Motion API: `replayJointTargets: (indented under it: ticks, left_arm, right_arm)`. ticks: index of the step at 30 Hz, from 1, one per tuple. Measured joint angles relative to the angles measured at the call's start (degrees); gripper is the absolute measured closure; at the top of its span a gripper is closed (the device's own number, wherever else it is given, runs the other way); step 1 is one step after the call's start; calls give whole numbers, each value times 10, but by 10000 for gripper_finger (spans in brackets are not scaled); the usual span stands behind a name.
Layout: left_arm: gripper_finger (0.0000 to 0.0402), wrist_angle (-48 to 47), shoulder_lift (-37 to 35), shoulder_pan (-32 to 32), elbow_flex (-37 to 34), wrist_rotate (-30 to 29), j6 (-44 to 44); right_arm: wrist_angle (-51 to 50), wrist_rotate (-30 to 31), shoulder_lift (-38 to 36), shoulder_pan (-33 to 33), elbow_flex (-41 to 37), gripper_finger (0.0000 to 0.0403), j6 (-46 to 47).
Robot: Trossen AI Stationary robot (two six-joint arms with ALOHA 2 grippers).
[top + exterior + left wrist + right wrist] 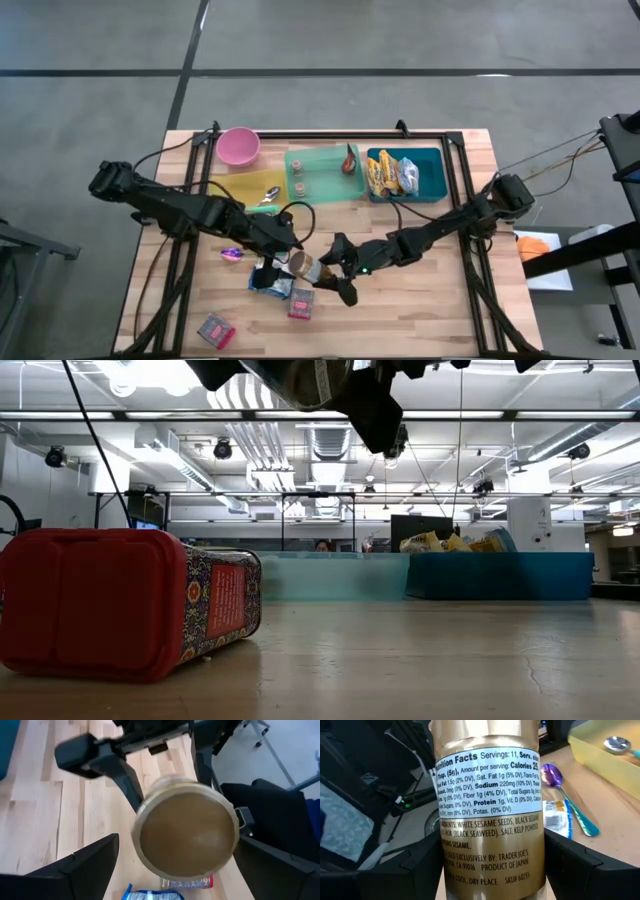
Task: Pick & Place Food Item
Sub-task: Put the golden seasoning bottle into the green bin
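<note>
Between both end effectors (310,268), jar (304,266).

— That seasoning jar (490,805) between the jaws?
— Glossy gold wrap with a white printed label, and a smooth, dull gold lid.
— The tabletop (420,300) beneath?
— Pale wood planks, matt, grain showing.
— The spoon (565,795) just beyond?
— Shiny iridescent metal, near a yellow plastic tray (605,760).
</note>
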Motion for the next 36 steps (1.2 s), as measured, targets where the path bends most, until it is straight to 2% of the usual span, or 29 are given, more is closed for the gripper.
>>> replayJointTargets:
  ticks: [15,24,27,33,36]
  left_arm:
    - [10,68,28,0,0,51,1]
    - [12,65,56,10,0,90,11]
    - [27,66,56,14,0,92,11]
    - [92,69,56,16,5,97,8]
    - [106,66,56,16,7,93,8]
  right_arm:
    - [21,-27,0,-2,0,130,-13]
    - [24,-30,0,-2,0,130,-17]
    - [25,-31,0,-2,0,130,-25]
    - [26,-27,0,-2,0,130,-16]
    - [26,-27,0,-3,0,130,-14]
